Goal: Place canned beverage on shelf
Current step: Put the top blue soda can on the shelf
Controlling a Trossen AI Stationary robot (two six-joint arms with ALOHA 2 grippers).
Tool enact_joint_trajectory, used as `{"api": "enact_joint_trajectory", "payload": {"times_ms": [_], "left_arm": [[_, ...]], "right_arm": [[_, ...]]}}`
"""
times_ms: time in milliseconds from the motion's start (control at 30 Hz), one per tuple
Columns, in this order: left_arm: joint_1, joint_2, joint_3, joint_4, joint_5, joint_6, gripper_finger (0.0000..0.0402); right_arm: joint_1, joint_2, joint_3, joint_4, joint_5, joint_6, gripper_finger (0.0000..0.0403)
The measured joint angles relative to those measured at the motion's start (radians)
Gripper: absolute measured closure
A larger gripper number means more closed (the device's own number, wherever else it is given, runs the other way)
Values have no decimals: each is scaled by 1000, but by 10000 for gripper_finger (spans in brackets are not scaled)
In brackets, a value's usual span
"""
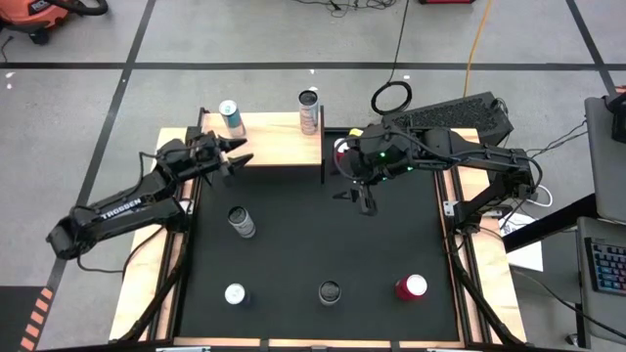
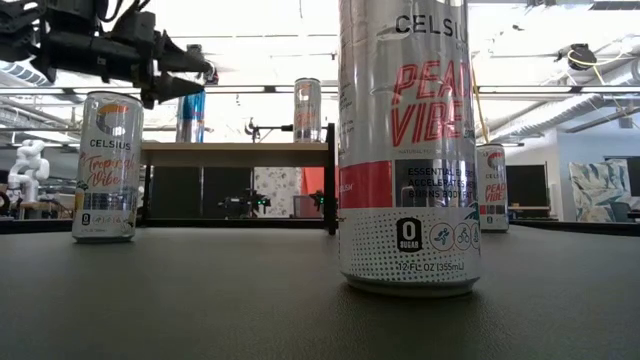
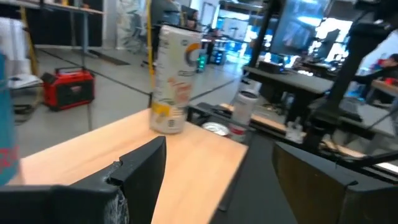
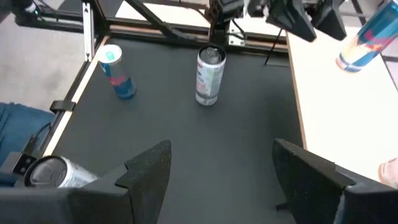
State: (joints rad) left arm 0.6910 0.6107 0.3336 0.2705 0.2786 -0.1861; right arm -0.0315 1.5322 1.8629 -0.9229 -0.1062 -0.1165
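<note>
The shelf (image 1: 274,144) is a light-wood board on black legs at the table's far side. On it stand a blue can (image 1: 232,117) and a silver can (image 1: 309,110). My left gripper (image 1: 238,155) is open and level over the shelf's left part, just near of the blue can, which sits outside its fingers (image 3: 5,118). Nothing is between its fingers (image 3: 217,180); the silver can (image 3: 176,81) stands farther along the board. My right gripper (image 1: 364,198) hangs open over the black mat (image 1: 391,244), right of the shelf, and holds nothing (image 4: 221,186).
On the mat stand a pale can (image 1: 241,222), a blue can (image 1: 235,293), a dark-topped can (image 1: 330,291) and a red can (image 1: 411,286). A red and white can (image 1: 342,149) stands at the shelf's right end, under my right arm. Pale wooden rails (image 1: 161,284) edge the table.
</note>
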Motion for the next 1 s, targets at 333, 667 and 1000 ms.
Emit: {"api": "enact_joint_trajectory", "payload": {"times_ms": [333, 667, 1000], "left_arm": [[0, 72, 0, -1, -235, 45, 110], [0, 81, 0, 0, -368, 95, 110], [0, 81, 0, -1, -487, 96, 110]], "right_arm": [[0, 0, 0, 49, 0, 0, 140], [0, 0, 0, 97, 0, 0, 140], [0, 0, 0, 96, 0, 0, 140]]}}
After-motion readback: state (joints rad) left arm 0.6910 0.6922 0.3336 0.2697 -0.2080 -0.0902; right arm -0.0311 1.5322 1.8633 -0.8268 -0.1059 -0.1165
